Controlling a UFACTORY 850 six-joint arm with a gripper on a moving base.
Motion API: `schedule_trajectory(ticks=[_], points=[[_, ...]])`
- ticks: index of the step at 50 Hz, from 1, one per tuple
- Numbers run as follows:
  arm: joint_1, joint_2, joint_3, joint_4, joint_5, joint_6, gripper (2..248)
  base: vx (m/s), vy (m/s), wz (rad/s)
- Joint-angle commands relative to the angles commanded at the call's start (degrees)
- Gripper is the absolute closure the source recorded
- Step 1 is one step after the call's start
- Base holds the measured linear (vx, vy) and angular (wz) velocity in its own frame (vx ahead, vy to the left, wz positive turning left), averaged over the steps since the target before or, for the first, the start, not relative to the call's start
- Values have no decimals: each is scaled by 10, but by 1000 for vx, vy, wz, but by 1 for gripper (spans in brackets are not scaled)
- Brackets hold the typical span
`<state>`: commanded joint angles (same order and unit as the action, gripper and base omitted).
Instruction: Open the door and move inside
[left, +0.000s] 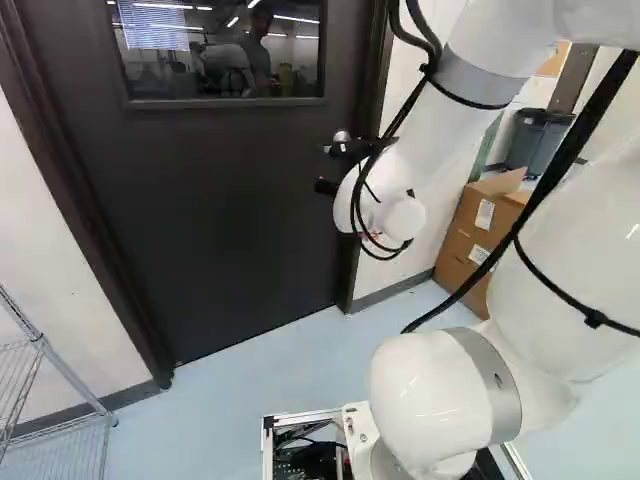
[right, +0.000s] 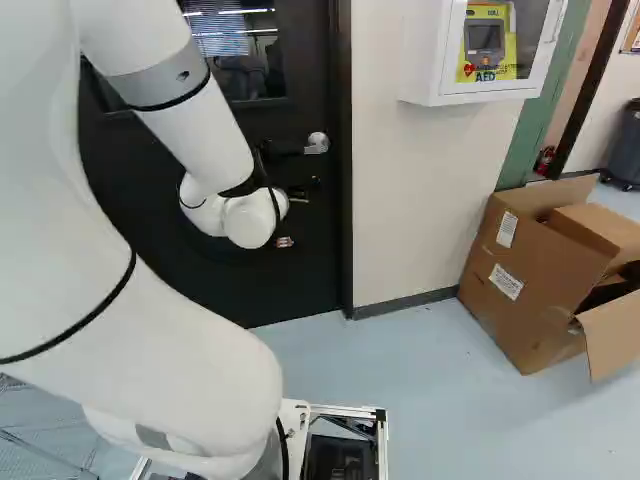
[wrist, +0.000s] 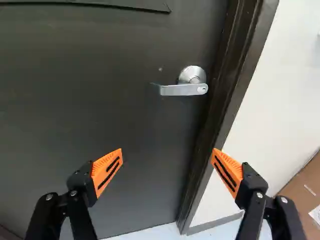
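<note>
we have the dark door (left: 200, 210) straight ahead, standing closed in its dark frame (wrist: 240, 75), with a window (left: 220, 50) set in its upper part. its silver lever handle (wrist: 182, 89) sits near the edge of the door that lies to the right in the base views, and the lever lies roughly level, pointing inward across the door.

our white arm (left: 440, 120) reaches out in front of the door, and our gripper (left: 332, 168) hangs near the handle side. in the wrist view our gripper (wrist: 167, 155) is open — its two fingers stand wide apart, orange pads (wrist: 107, 171) facing each other, and nothing is gripped. the handle is ahead of the gap between them, beyond the fingertips and apart from both.

right of the door in the right base view, we see a white cabinet (right: 425, 87) on the wall (right: 400, 200), holding a yellow device (right: 468, 70). open cardboard boxes (right: 520, 310) stand on the pale blue floor (right: 420, 390), also right of the door. left of the door in the left base view — low down — is a wire rack (left: 72, 380).
</note>
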<state>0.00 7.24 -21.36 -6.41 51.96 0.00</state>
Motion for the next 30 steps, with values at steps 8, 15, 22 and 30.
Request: schedule_trajectory(ticks=[8, 15, 22, 30], points=[[0, -7, -18, -20, 5, 0, 3, 0, 0, 0], [-1, -14, -34, -41, 10, 0, 3, 0, 0, 0], [-3, -20, -49, -61, 14, 0, 3, 0, 0, 0], [-7, -28, -67, -82, 20, 0, 3, 0, 0, 0]])
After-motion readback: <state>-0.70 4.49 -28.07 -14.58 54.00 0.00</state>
